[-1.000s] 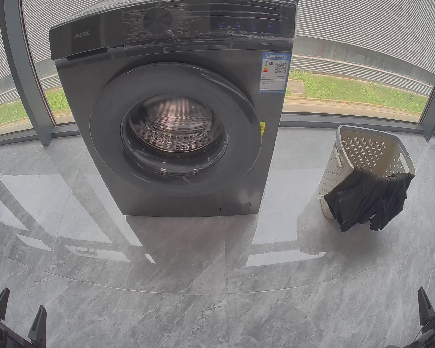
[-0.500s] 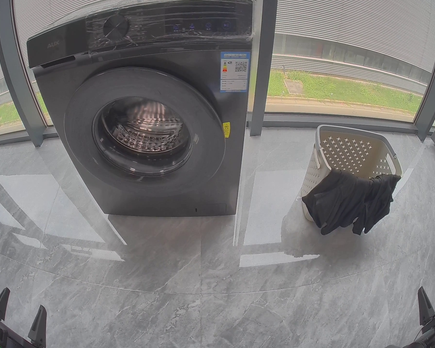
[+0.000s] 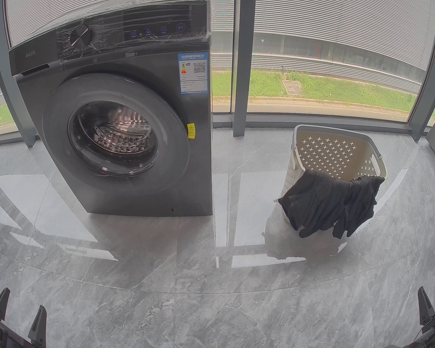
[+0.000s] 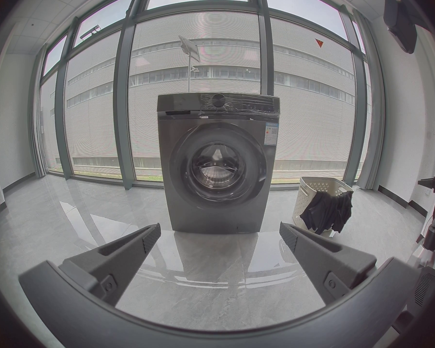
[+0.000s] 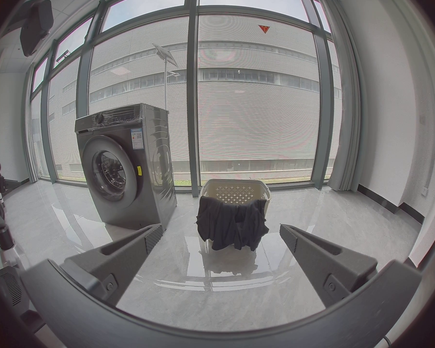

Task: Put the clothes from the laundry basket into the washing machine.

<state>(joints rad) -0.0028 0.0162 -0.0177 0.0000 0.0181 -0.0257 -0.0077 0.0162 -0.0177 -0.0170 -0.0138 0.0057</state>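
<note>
I read the washing machine (image 3: pixel 198 160) as dark grey metal with a satin sheen. Its control panel (image 3: pixel 179 25) is glossy black under crinkled clear film (image 3: pixel 99 44), and its drum (image 3: pixel 113 134) is bright ribbed steel. The floor (image 3: pixel 179 291) beneath it is polished, mirror-glossy grey stone. Right of the machine, the laundry basket (image 3: pixel 333 151) is matt cream perforated plastic, and the clothes (image 3: pixel 324 204) are soft matt black cloth.

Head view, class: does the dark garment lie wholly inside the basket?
No: the garment hangs over the front rim of the basket and drapes down its outer wall.
</note>
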